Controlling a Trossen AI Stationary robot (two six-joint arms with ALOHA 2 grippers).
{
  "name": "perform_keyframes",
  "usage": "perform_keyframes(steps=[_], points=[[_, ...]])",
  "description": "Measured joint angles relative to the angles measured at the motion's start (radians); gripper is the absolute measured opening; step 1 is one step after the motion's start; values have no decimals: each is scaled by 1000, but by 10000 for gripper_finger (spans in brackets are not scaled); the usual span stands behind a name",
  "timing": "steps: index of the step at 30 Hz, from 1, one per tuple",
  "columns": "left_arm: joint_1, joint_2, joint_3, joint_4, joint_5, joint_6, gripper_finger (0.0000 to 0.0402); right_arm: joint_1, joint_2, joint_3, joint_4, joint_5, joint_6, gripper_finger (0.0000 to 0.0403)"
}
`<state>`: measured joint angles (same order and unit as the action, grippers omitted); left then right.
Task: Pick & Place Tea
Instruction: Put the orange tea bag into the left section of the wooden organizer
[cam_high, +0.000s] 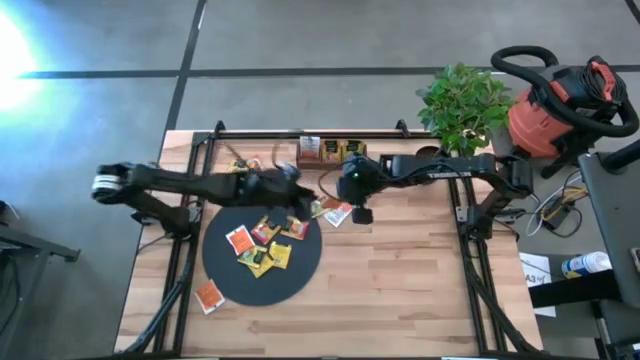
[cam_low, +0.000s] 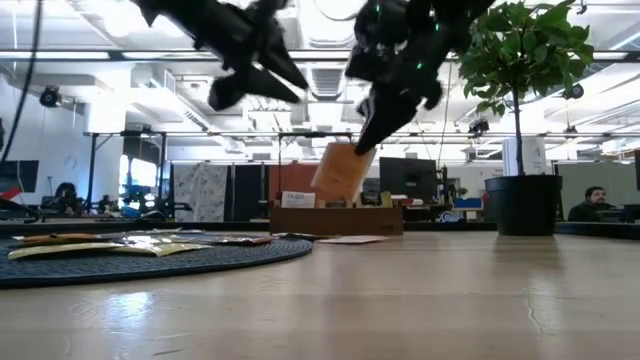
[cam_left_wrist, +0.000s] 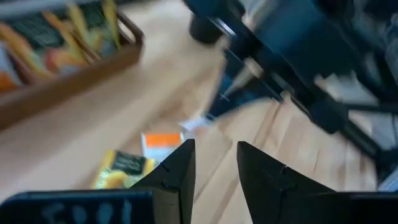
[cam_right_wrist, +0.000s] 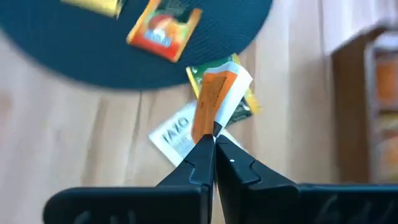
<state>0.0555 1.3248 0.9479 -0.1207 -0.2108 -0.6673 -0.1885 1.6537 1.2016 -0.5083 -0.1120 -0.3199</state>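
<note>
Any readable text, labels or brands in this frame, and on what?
Nothing reads with certainty.
White packet lying on the table below the right claw: large letters, too blurred to read.
Orange packet held in that claw: print unreadable.
Packets on the black disc: too small.

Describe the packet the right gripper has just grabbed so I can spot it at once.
Start at the black disc, then go to its upper right edge, where the right gripper hangs. The orange tea packet is pinched there by its edge, lifted clear of the table; its neighbours all lie flat.
</note>
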Motion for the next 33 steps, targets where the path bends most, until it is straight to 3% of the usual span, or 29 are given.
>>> perform_keyframes(steps=[3,5,7,11,14,18,26,33], points=[[60,-78,-28,-11,11,-24,113,58,-4,57,-56,87,-216,9],[130,-107,-48,-15,82,-77,113,104,-3,90,-67,185,-350,8],[220,-120,-73,-1,250,-145,113,147,-3,123,-49,293,-475,8],[387,-112,-141,121,691,-260,113,196,-3,168,25,487,-662,8],[455,-105,-192,264,859,-365,113,207,-18,186,80,542,-736,8],[521,-89,-251,495,960,-556,113,224,-59,180,218,657,-861,8],[552,-47,-288,973,1032,-880,113,250,-93,208,331,690,-1015,8],[552,-45,-254,1001,1120,-942,113,263,-93,233,328,718,-1173,8]])
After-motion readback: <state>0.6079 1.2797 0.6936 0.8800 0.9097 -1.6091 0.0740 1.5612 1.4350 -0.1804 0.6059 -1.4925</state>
